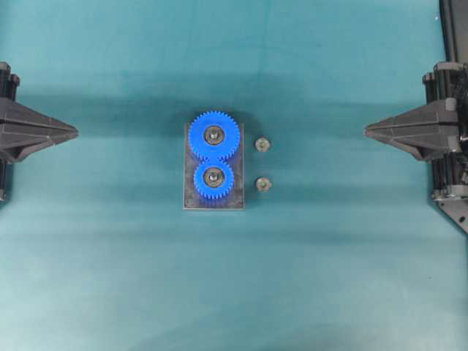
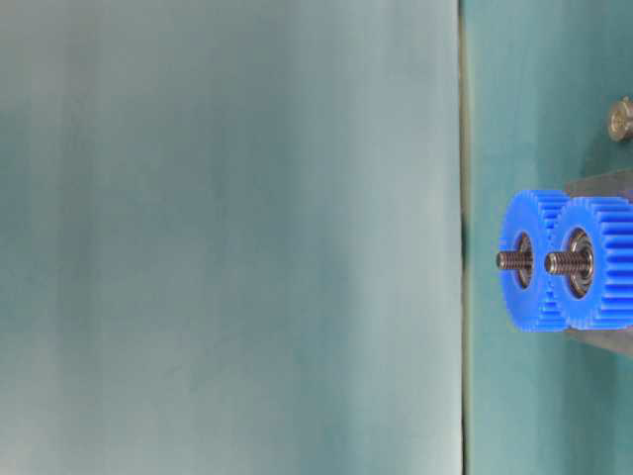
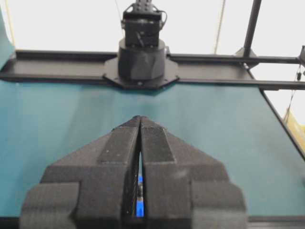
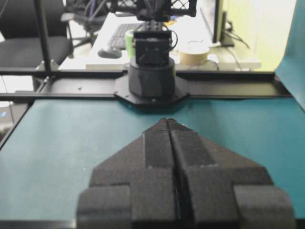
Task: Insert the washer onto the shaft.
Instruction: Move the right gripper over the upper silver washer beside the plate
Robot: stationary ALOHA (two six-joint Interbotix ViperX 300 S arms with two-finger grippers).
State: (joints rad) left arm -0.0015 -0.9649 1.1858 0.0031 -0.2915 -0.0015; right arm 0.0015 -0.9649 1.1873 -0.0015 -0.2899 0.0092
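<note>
Two blue gears (image 1: pixel 214 155) mesh on a grey plate (image 1: pixel 189 201) at the table's middle. A threaded shaft (image 1: pixel 214 134) stands up through the far gear and another shaft (image 2: pixel 556 263) through the near one. Each has a silvery ring around its base. Two small metal pieces (image 1: pixel 262 144) (image 1: pixel 263 184) lie just right of the plate; whether either is the washer I cannot tell. My left gripper (image 1: pixel 77 132) is shut and empty at the left edge. My right gripper (image 1: pixel 365 131) is shut and empty at the right. Both point at the gears from far off.
Teal cloth covers the table all around the plate. The right arm's black base and frame (image 1: pixel 452 146) stand at the right edge. In the left wrist view the opposite arm's base (image 3: pixel 141 62) sits on a black rail at the table's end.
</note>
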